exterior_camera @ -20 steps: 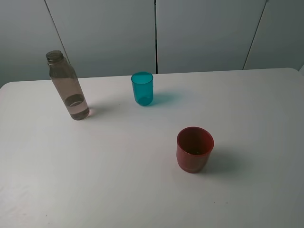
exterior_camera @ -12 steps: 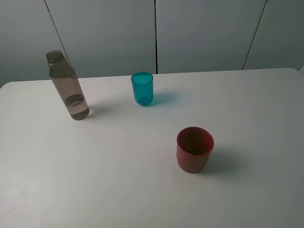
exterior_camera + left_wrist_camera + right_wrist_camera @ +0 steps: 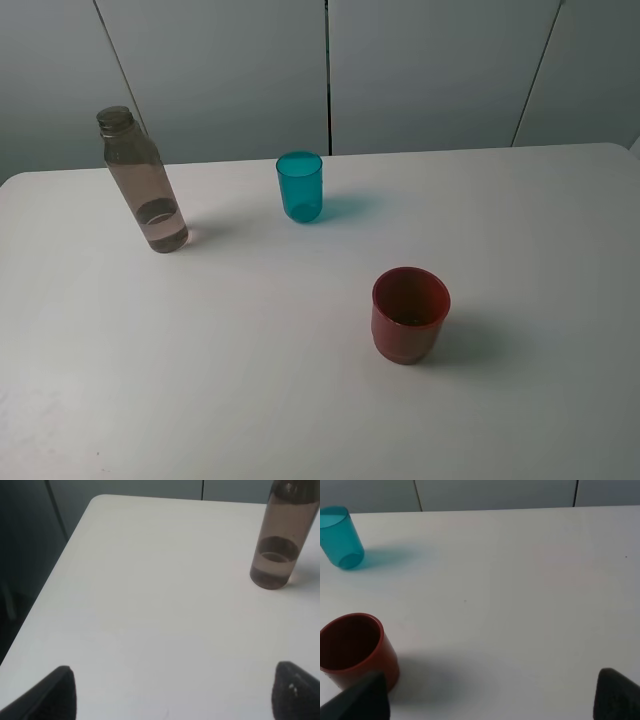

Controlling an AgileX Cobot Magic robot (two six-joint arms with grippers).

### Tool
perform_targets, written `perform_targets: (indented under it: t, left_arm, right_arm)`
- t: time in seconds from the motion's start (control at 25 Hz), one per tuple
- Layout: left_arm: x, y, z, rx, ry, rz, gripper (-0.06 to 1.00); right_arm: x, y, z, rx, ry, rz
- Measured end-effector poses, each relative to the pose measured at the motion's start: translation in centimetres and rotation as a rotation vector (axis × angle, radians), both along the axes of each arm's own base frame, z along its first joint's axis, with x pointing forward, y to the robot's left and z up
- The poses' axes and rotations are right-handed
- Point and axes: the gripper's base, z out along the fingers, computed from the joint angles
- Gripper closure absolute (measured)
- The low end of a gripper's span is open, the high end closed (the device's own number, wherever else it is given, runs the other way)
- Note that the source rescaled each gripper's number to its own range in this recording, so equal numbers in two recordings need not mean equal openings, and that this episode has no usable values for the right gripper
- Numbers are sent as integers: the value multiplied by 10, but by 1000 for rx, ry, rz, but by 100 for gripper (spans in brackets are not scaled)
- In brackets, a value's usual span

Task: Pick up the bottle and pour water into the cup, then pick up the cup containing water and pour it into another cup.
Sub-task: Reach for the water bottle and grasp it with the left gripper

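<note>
Smoky plastic bottle (image 3: 143, 180) | upright on desk (image 3: 200, 380), far left, well apart from blue cup (image 3: 300, 187) | little water, so likely light, smooth, maybe slippery | best to hold round the middle | left hand (image 3: 177, 695) wide, empty | right hand (image 3: 490, 697) wide, empty

You face a white worktop (image 3: 250, 400) with rounded far corners, smooth and matte. Behind its far edge you have a pale grey panelled wall (image 3: 430, 70), divided by thin dark seams, one upright and the others slanting.
</note>
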Motion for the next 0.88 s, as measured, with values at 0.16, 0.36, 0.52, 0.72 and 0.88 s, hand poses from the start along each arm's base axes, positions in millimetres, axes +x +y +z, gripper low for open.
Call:
perform_targets:
  t: [0.16,0.36,0.52,0.72,0.88]
  left_arm:
    - [0,0,0,0,0,0,-5]
    - [0,0,0,0,0,0,-5]
    - [0,1,0,20,3,1,-5]
    - [1,-1,2,58,-13,-38,-5]
    - [7,-5,21,51,-193,-77,-5]
  right_arm:
    - [0,0,0,0,0,0]
    - [0,0,0,0,0,0]
    - [0,0,0,0,0,0]
    - [0,0,0,0,0,0]
    - [0,0,0,0,0,0]
